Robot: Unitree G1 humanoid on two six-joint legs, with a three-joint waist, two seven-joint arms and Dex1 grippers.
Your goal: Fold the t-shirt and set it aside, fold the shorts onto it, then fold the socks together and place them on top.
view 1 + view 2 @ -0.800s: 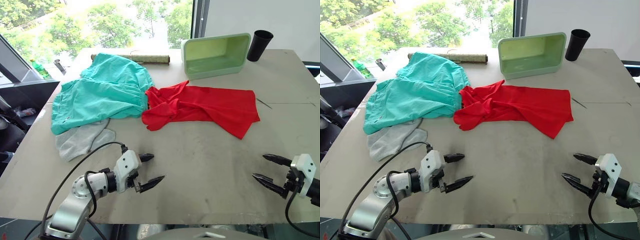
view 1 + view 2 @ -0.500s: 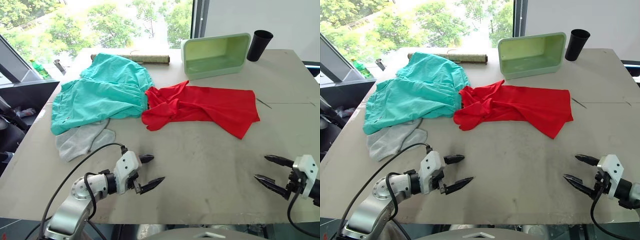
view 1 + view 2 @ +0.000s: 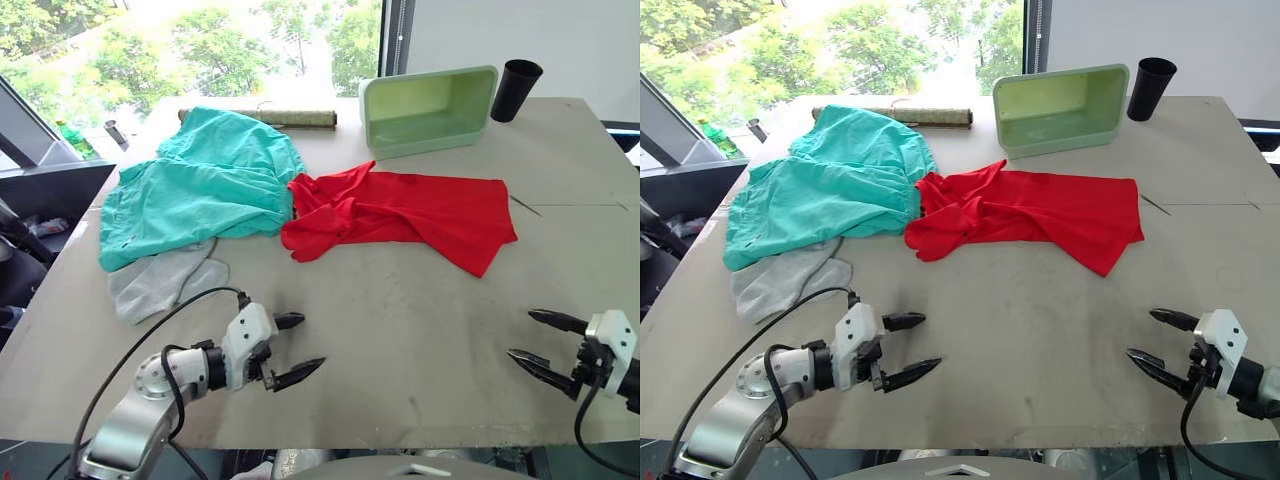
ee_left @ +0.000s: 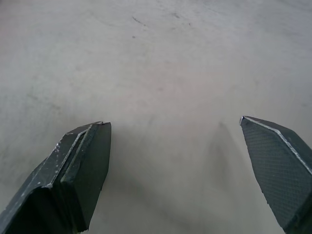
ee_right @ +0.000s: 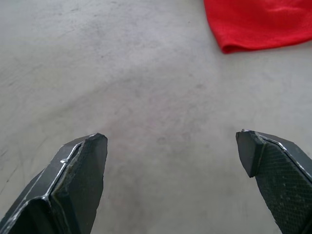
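While the t-shirt [image 3: 410, 215] lies unfolded beside the shorts [image 3: 200, 185], both grippers hover empty. Left gripper [image 3: 297, 346] and right gripper [image 3: 533, 339] have fingers spread.

socks [image 3: 160, 282]: top part tucked under the shorts [image 3: 200, 185], can't tell one from two. Shorts' drawstring not readable. t-shirt [image 3: 400, 215]: bunched at the collar end, label hidden in folds; right wrist view cuts it off at the frame edge, only a hem corner [image 5: 258, 24] visible. Brown roll [image 3: 270, 117] partly hidden behind the shorts.
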